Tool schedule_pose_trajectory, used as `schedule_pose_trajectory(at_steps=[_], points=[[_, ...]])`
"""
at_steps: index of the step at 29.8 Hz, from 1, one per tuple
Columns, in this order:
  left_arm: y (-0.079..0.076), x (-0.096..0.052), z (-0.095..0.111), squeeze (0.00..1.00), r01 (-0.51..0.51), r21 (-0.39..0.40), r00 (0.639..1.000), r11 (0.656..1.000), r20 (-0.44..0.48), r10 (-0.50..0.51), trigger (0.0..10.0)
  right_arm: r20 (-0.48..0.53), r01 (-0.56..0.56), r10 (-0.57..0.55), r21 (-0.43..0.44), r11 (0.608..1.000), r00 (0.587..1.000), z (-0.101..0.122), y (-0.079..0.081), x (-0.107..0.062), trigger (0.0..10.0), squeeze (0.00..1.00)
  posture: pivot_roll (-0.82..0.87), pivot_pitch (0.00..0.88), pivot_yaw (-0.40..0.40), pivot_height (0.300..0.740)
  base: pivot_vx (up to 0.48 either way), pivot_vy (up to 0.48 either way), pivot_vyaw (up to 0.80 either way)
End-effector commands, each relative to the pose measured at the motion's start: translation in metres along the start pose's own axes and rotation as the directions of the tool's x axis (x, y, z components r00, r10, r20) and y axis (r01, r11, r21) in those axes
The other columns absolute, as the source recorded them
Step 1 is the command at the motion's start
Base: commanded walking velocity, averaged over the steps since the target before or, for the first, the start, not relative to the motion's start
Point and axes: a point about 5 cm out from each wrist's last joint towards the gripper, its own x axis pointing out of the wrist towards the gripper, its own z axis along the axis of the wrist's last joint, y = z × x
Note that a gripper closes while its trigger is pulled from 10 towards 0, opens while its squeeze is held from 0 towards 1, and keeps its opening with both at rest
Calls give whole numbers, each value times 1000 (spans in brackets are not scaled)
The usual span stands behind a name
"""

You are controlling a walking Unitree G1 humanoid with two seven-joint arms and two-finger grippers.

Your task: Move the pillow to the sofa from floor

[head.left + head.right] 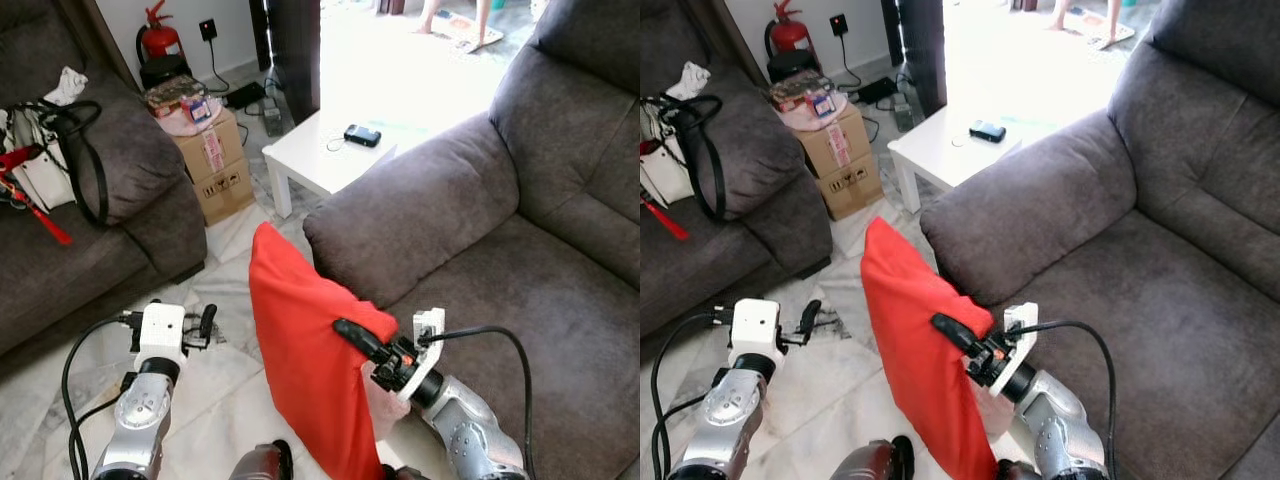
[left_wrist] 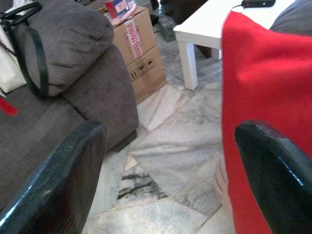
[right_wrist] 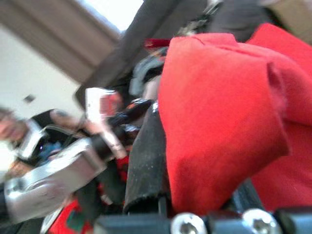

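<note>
A red pillow [image 1: 305,350] hangs upright off the floor, right in front of the grey sofa's [image 1: 520,260] near armrest. My right gripper [image 1: 350,333] is shut on the pillow's right edge; in the right wrist view red fabric [image 3: 224,122] bunches between its fingers [image 3: 146,161]. My left gripper [image 1: 208,322] is to the left of the pillow and apart from it, open, over the marble floor. Through the left wrist view the pillow [image 2: 268,97] stands beside one fingertip [image 2: 278,180].
A second dark sofa [image 1: 90,230] on the left holds a white handbag [image 1: 45,150]. Stacked cardboard boxes [image 1: 212,160] and a white side table [image 1: 330,150] with a black device sit behind the pillow. A red fire extinguisher [image 1: 160,40] is by the wall. A person's legs [image 1: 455,18] stand far back.
</note>
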Motion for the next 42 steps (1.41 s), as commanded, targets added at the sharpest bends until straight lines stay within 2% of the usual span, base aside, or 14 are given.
schedule_pose_trajectory(at_steps=[1, 5, 6, 9, 13, 17, 20, 27, 29, 31, 32, 35, 36, 42], points=[[6, -5, -7, 0, -10, 2, 1000, 1000, -30, 10, 10000, 49, -158, 163, -86, 984, 985, 21, 21, 18, 10000, 0, 169, 147, 42, 740, 0, 0, 0], [6, -5, -8, 0, -6, 1, 999, 1000, -33, 6, 10000, -38, -253, 250, -135, 958, 967, 21, 43, 22, 10000, 0, 165, 146, 41, 740, 0, 0, 0], [6, -5, -8, 0, -2, 0, 999, 1000, -33, 2, 10000, -39, -204, 201, -190, 960, 979, 24, 41, 25, 10000, 0, 164, 145, 41, 740, 0, 0, 0], [5, -4, -7, 0, 4, -5, 1000, 1000, -29, -4, 10000, -10, -113, 113, -228, 967, 994, 30, 34, 25, 10000, 0, 164, 145, 40, 740, 0, 0, 0], [3, -2, -2, 0, 20, -16, 1000, 1000, -15, -20, 10000, -8, -77, 77, -188, 979, 997, 30, 25, 15, 10000, 0, 161, 142, 37, 740, 0, 0, 0], [7, 2, 7, 0, 26, -41, 1000, 999, 12, -25, 10000, -90, -135, 121, -167, 977, 989, 23, 30, 8, 10000, 0, 164, 142, 32, 740, 0, 0, 0], [9, 4, 11, 0, 29, -54, 999, 998, 22, -28, 10000, -99, -169, 153, -172, 970, 983, 25, 35, 12, 10000, 0, 163, 139, 29, 740, 0, 0, 0], [9, 9, 17, 0, 26, -71, 999, 997, 40, -23, 10000, -57, -195, 186, -287, 938, 981, 42, 65, 66, 10000, 0, 155, 128, 23, 740, 0, 0, 0], [7, 9, 17, 0, 30, -75, 999, 997, 41, -27, 10000, -57, -175, 165, -313, 933, 985, 41, 69, 78, 10000, 0, 154, 124, 20, 740, 0, 0, 0], [6, 9, 17, 0, 31, -76, 999, 997, 41, -28, 10000, -59, -168, 157, -322, 932, 986, 40, 69, 82, 10000, 0, 154, 124, 19, 740, 0, 0, 0], [4, 10, 17, 0, 35, -81, 999, 996, 41, -32, 10000, -76, -177, 160, -334, 926, 984, 35, 75, 92, 10000, 0, 155, 123, 16, 740, 0, 0, 0], [2, 10, 18, 0, 36, -88, 998, 995, 45, -33, 10000, -82, -260, 246, -280, 924, 966, 27, 90, 105, 10000, 0, 165, 120, 8, 740, 0, 0, 0], [3, 10, 20, 0, 34, -91, 998, 995, 50, -29, 10000, -105, -325, 309, -239, 915, 945, 21, 99, 110, 10000, 0, 168, 120, 6, 740, 0, 0, 0], [9, 9, 22, 0, 14, -89, 998, 996, 60, -9, 10000, -70, -427, 423, -223, 876, 904, 22, 124, 135, 10000, 0, 181, 126, -2, 740, 0, 0, 0]])
